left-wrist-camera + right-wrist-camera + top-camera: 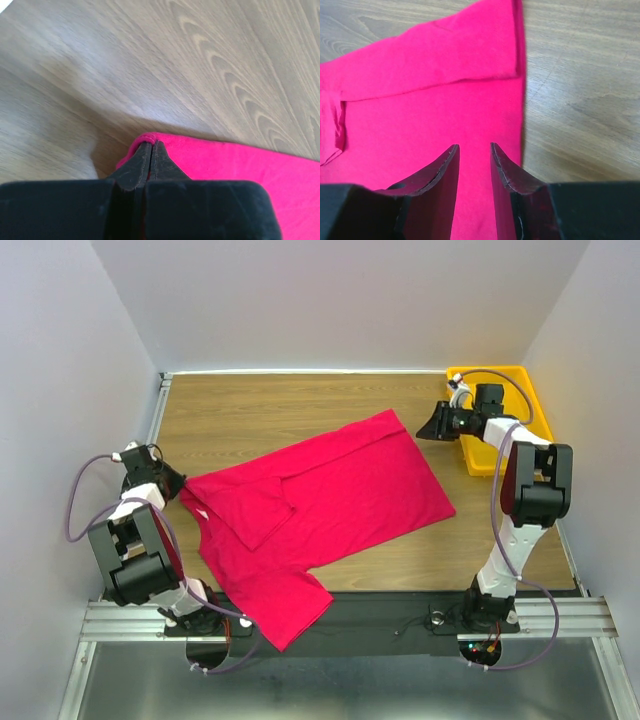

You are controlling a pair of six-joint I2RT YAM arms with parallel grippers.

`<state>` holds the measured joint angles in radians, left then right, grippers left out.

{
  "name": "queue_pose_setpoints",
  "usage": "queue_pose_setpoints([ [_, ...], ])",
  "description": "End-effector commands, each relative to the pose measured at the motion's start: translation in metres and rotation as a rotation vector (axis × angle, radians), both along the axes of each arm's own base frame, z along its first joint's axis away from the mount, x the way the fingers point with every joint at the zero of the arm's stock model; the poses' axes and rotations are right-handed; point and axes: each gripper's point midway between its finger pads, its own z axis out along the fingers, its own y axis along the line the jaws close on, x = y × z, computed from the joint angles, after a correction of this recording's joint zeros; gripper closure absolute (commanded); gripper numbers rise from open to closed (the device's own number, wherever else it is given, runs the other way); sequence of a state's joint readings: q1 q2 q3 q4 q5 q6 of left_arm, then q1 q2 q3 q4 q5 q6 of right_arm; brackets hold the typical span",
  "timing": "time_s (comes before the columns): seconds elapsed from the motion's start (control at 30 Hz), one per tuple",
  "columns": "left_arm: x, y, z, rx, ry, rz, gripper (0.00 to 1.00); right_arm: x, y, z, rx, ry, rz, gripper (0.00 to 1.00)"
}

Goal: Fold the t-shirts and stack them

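L jaws: pressed fully together, pinching a small rolled lip of the t-shirt (240, 165) edge at their tips. Fingers (135, 167) black, matte, wedge-shaped. R jaws: part open, a slim gap btwn two dark curved blades w/ nothing in it. They sit over the cloth close to a stitched side edge; held above, not touching.

T-shirt: plain crimson-pink, soft matte knit, no print. It lies mostly flat and slantwise across the mid worktop (260, 405), L corner at the L jaws, far corner near the R jaws. One sleeve is folded in over the body as a rough square flap. A strip along the far edge is turned over, clear in the R wrist view. The near part droops past the worktop's front edge onto the black base plate (380, 610).

Worktop: brown wood-grain laminate, smooth, rectangular, w/ arched grain lines. Yellow plastic tray (520, 375), rigid w/ raised rim, sits at the far R corner, apart from the shirt and partly behind the R arm (525, 490). Ribbed aluminium rail (570, 615) runs along the front. Walls (340, 300) pale grey, bare, close round three sides.
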<state>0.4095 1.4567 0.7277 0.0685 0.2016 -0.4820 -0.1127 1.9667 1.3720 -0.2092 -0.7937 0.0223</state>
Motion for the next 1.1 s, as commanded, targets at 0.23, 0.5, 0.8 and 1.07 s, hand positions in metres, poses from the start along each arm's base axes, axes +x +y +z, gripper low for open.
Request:
queue_pose_setpoints([
  [0.23, 0.006, 0.014, -0.014, 0.017, 0.019, -0.001, 1.00, 0.075, 0.027, 0.009, -0.064, -0.108, 0.057, 0.49],
  [0.5, 0.006, 0.012, -0.017, 0.012, 0.023, -0.015, 1.00, 0.133, 0.052, -0.011, -0.040, -0.064, 0.008, 0.48],
  [0.8, 0.006, 0.010, -0.014, 0.005, 0.013, -0.022, 1.00, 0.139, 0.064, -0.035, -0.045, -0.027, 0.007, 0.49],
  [1.07, 0.007, 0.009, -0.013, 0.007, 0.009, -0.026, 1.00, 0.134, 0.070, -0.051, -0.046, 0.007, 0.014, 0.53],
])
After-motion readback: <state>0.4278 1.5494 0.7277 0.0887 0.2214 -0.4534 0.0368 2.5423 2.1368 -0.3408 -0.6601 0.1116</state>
